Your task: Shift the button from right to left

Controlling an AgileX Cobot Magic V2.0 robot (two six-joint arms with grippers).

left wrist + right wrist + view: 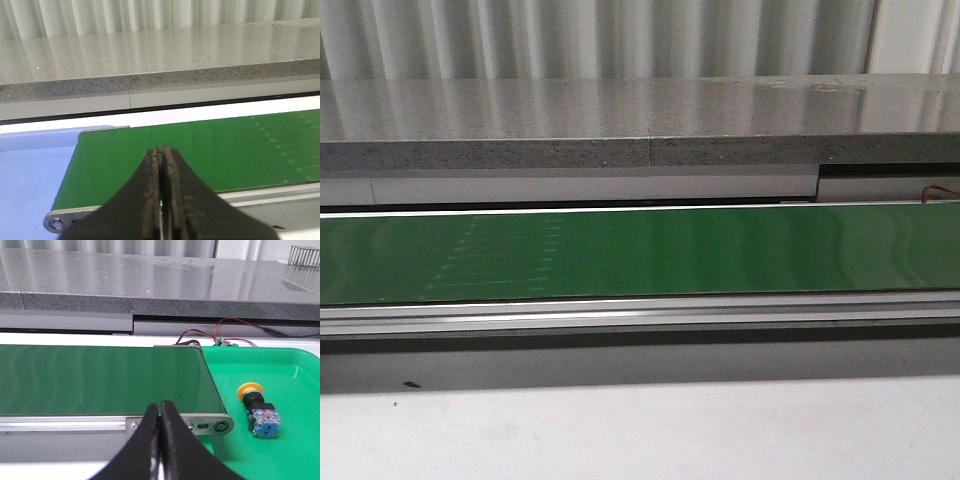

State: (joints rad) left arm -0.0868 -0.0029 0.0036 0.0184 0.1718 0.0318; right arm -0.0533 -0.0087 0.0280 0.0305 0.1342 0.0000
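Left end: a pale blue flat tray surface (30, 165) lies just past the left end of the long green conveyor belt (640, 255). Nothing rests on the part of it that shows. The left gripper (161, 150), black with worn tips, hangs over the near left corner of the belt with its fingers pressed together and nothing between them.

Middle: in the front view the belt runs bare from edge to edge, framed by a silver aluminium rail (640, 315) along its near edge and a grey speckled stone ledge (620, 120) behind. Neither arm shows in this view.

Right end: the right gripper (160, 405), black, hangs above the belt's near edge close to its right end roller, fingers likewise closed and empty. Just beyond the roller sits a bright green plastic tray (295, 450). The small push button with a yellow mushroom head, black collar and blue-and-clear rear body (257, 407) lies on its side in that tray, toward its belt-side edge, head pointing away from the camera.

Judgement: the task reads as not yet begun; the step in hand is the reach for the pickup. The next move calls for the right fingers to spread, shift over the tray, descend and pinch across the collar or body.
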